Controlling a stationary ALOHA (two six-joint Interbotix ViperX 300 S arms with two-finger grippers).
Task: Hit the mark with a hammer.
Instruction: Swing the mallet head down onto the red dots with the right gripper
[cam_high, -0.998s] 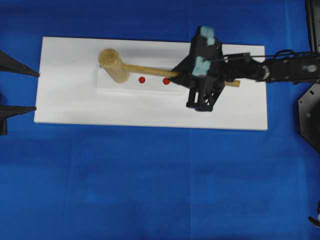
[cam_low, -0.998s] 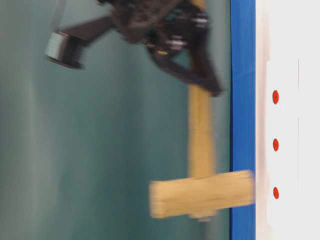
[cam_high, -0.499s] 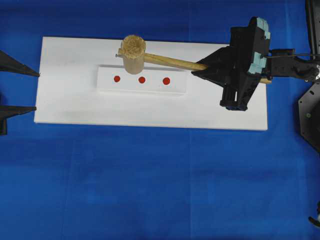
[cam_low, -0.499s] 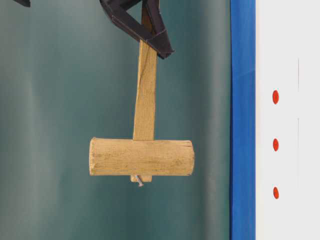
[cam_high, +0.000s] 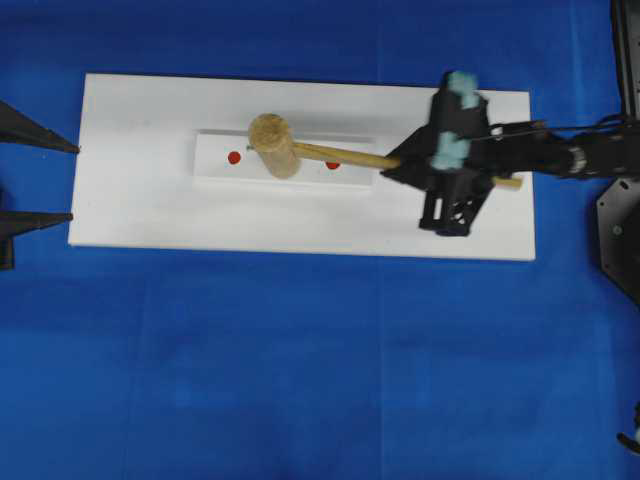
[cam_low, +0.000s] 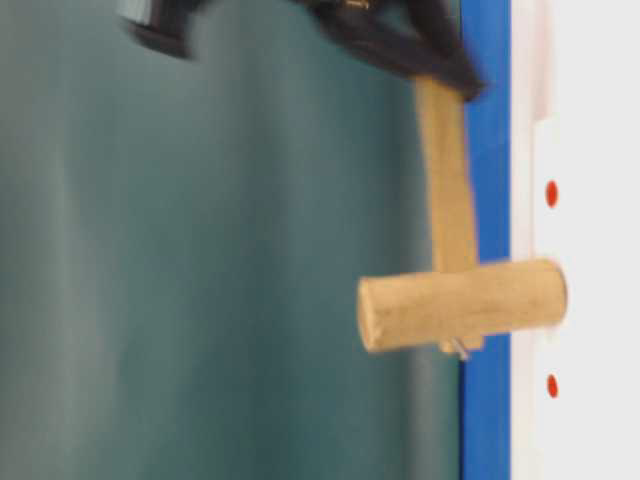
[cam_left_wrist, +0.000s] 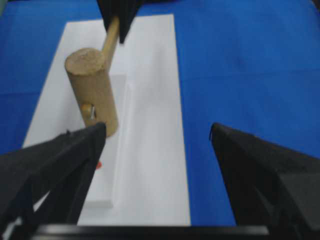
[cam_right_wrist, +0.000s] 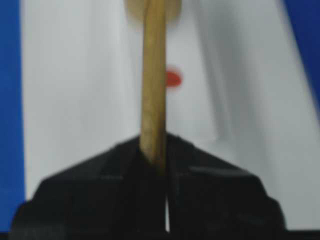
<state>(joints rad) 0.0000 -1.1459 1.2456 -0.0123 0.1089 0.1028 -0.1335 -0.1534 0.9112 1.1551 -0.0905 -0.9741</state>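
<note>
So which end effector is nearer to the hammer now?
The right. The right end effector is shut on the hammer handle, right of the white block. The left end effector stands open at the left edge, apart from the hammer.

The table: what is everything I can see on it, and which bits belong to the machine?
Cloth: one, blue, covering the table.
Board: one, white, flat on the cloth.
Block: one, white, raised, on the board's middle.
Red dots: two showing, one at the block's left end, one partly under the handle; the hammer head covers the spot between them.
Hammer: one, light wood, head over the block's middle.
Right gripper: one, black, shut on the hammer's handle.
Left gripper: one, black, open, empty, at the board's left end.
</note>
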